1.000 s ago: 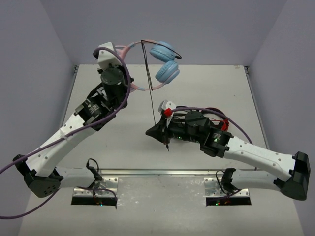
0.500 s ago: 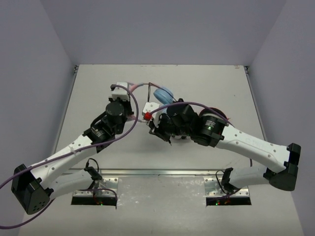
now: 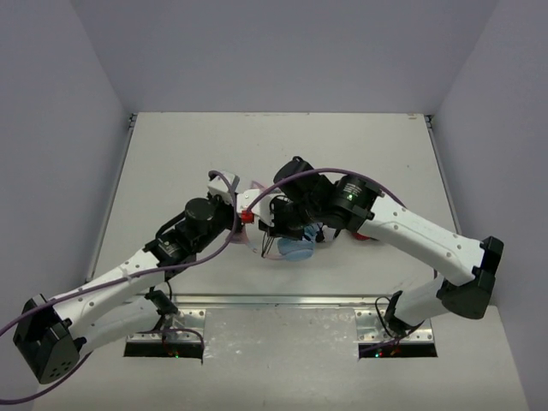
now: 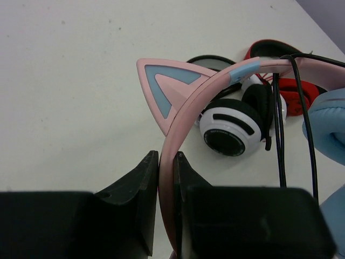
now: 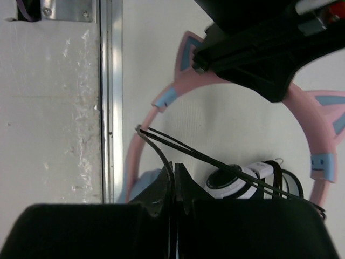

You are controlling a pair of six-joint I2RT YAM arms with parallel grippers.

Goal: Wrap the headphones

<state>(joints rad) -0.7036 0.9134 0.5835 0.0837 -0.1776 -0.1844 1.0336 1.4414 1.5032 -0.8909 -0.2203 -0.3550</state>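
Headphones (image 3: 298, 250) near table (image 3: 171, 154) middle, pink headband (image 4: 188, 105) with cat ears (image 4: 164, 86), light-blue ear cups (image 4: 329, 124), thin black cable (image 4: 280, 135) crossing band

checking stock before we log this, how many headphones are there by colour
pink and light-blue pair with cat ears: 1
white and black pair: 1
red and black pair: 1
total: 3

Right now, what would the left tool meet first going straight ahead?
Probably bare white table; the left tool carries the pink cat-ear headphones along, and the white-and-black headphones sit just right of its line.
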